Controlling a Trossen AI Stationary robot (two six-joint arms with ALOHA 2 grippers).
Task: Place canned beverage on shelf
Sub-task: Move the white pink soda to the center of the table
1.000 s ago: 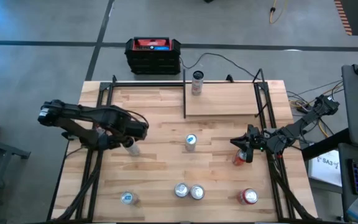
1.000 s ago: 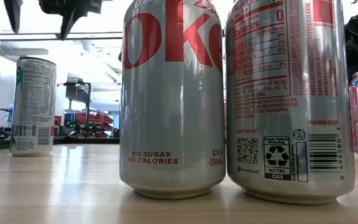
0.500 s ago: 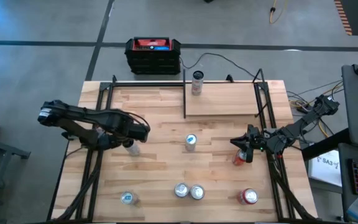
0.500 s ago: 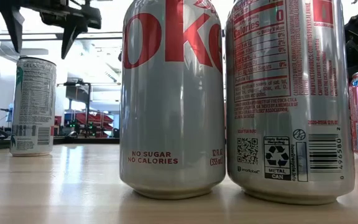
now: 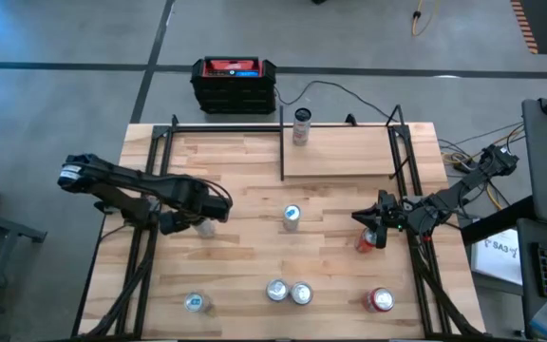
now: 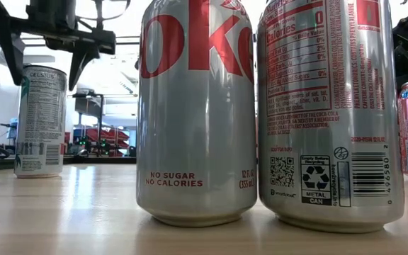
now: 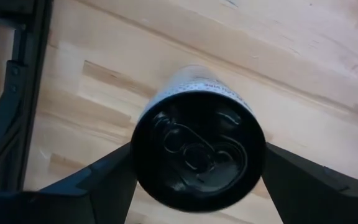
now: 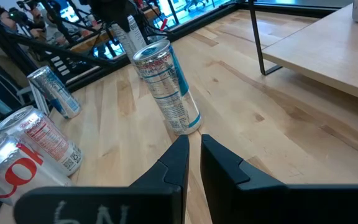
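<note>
A slim white-and-green can (image 5: 204, 228) stands upright on the table at mid-left; it also shows in the low view (image 6: 40, 120) and, top-on, in the left wrist view (image 7: 197, 152). My left gripper (image 5: 200, 218) is open above it, pointing down, with one finger (image 6: 76, 67) on each side of the can's top. The shelf (image 5: 349, 157) lies at the table's far right, with one can (image 5: 301, 123) standing at its far-left corner. My right gripper (image 5: 372, 231) is shut and low at the table's right, beside an orange-red can (image 5: 362, 245).
A silver-blue can (image 5: 291, 217) stands mid-table. Two silver Coke cans (image 5: 289, 292) stand near the front edge, a can (image 5: 195, 302) at front left and a red can (image 5: 381, 300) at front right. Black frame rods (image 5: 283, 142) border the shelf. A black-and-red box (image 5: 234, 84) sits beyond the far edge.
My left gripper has come down over the slim can, its open fingers now standing on either side of the can's top. The can has stayed in place.
</note>
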